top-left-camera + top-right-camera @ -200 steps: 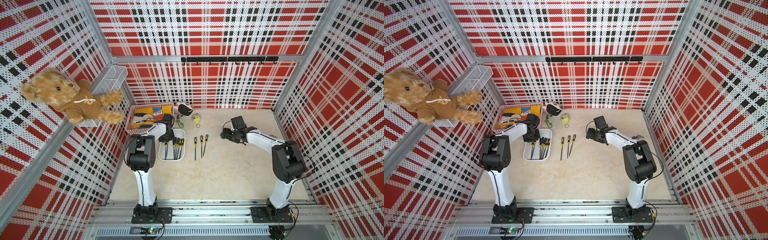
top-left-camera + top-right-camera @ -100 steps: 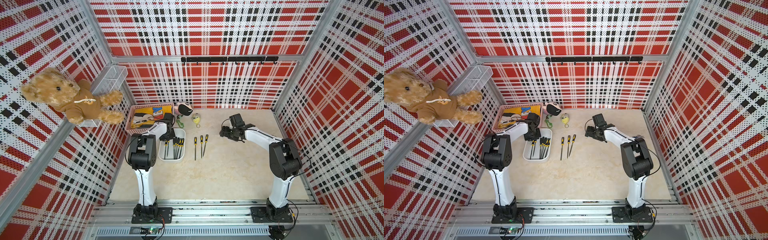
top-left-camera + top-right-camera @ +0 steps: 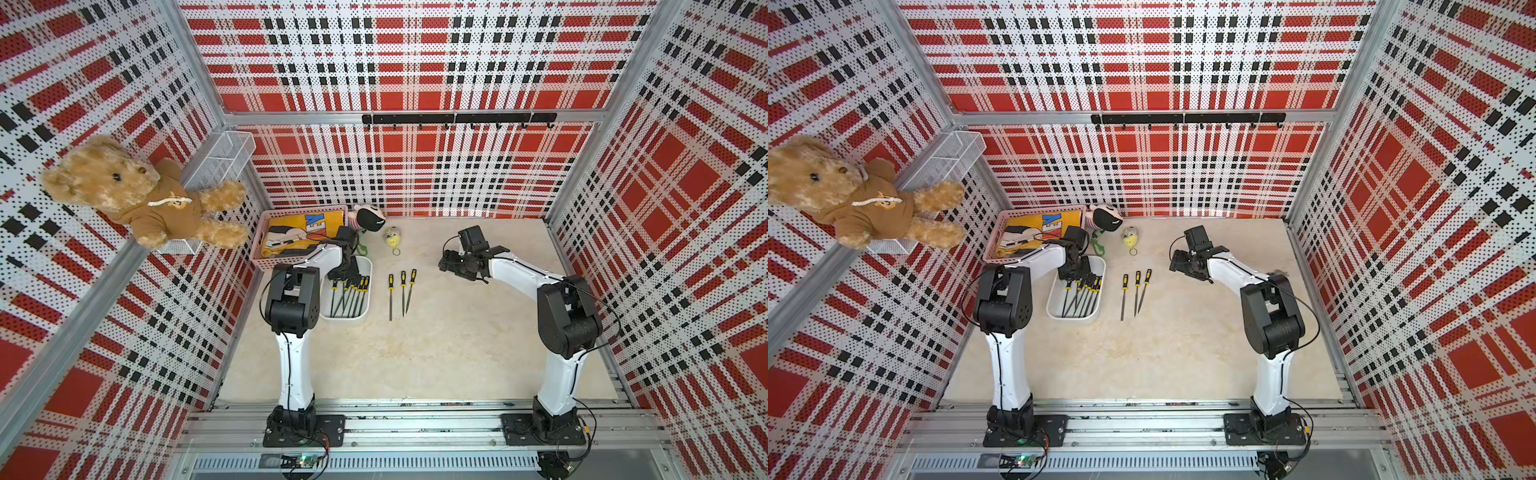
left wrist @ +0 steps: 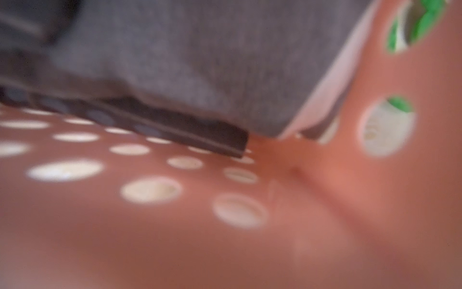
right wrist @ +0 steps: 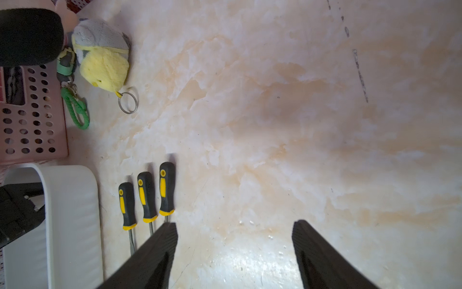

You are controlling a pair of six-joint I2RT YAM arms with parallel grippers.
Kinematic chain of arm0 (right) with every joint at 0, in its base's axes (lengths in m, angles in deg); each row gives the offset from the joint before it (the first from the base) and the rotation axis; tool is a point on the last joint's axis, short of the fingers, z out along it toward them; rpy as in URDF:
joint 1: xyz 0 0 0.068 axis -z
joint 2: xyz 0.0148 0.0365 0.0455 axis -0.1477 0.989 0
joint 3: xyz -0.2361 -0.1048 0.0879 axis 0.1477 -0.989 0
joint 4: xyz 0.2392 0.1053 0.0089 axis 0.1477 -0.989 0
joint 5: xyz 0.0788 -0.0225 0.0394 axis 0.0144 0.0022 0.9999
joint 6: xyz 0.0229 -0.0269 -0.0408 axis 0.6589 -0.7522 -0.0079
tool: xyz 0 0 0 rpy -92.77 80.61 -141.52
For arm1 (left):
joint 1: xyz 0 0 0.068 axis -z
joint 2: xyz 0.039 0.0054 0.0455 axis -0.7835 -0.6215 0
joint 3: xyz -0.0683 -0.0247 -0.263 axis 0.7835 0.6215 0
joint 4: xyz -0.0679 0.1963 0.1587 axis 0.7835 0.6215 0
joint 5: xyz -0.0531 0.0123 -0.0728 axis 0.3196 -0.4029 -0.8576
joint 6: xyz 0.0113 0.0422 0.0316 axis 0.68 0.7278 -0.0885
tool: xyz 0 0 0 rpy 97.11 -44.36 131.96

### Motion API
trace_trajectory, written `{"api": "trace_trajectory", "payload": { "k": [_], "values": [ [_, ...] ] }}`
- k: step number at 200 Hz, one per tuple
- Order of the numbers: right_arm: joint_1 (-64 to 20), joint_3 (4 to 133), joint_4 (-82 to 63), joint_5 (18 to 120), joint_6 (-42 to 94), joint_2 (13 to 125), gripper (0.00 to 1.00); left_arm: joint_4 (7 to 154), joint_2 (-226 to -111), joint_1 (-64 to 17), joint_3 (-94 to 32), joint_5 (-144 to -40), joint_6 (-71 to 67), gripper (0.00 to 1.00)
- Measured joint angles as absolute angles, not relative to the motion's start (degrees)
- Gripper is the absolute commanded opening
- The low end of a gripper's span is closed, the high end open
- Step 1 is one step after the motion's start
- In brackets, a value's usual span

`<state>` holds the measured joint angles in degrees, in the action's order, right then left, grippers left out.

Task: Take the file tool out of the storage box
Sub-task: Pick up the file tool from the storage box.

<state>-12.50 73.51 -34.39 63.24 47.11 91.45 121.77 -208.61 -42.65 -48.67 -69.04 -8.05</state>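
**Left claw low over the file handles, grip not visible**

On the table (image 3: 436, 340), the storage box (image 3: 345, 317) lay just beside the pink basket (image 3: 257, 245). Several black-and-yellow files (image 3: 351, 295) were still inside it, handles toward the far end. Three loose files (image 3: 402, 291) lay in a row on the table near the box.

The left gripper (image 3: 343, 272) hung low over the handle end of the box. Whether it pinched a handle could not be told: the arm hid its jaws from above, and its wrist view showed only blurred pink basket and grey cloth. The right gripper (image 5: 235, 224) stood with jaws spread wide over bare table, holding nothing.

To do this step well, the left claw likely needed to close on one handle only. It would then lift straight up, so the tip cleared the rim without dragging its neighbours.

Against a second before, the right gripper had edged slightly toward the loose files. The left gripper had shifted a little too; the loose files looked unchanged.
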Motion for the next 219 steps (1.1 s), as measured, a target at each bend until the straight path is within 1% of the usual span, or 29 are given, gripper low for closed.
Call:
{"api": "trace_trajectory", "payload": {
  "k": [8,15,48,113,161,185,219],
  "values": [
    [-12.50,73.45,-34.44,63.24,47.09,91.47,0.80,121.60,-208.61,-42.67,-48.63,-69.06,-8.07,0.28],
    [-12.50,73.45,-34.41,63.26,47.07,91.50,0.80,121.44,-208.61,-42.74,-48.63,-69.08,-8.16,0.25],
    [-12.52,73.80,-34.55,63.24,46.81,92.13,0.80,121.16,-208.61,-42.78,-48.65,-69.39,-8.49,0.00],
    [-12.72,73.89,-34.59,63.28,46.02,92.35,0.81,124.18,-208.92,-42.74,-51.54,-68.84,-8.51,0.00],
    [-12.72,73.86,-33.96,63.24,45.80,92.35,0.81,132.13,-208.92,-41.27,-62.95,-67.57,-8.36,0.00],
    [-12.72,73.17,-32.86,63.02,45.80,92.11,0.81,133.14,-208.92,-39.37,-68.83,-67.55,-8.27,0.00],
    [-12.13,69.89,-31.44,63.02,45.89,90.25,0.81,133.29,-208.96,-35.26,-71.84,-68.38,-8.93,0.00]
  ]
}}
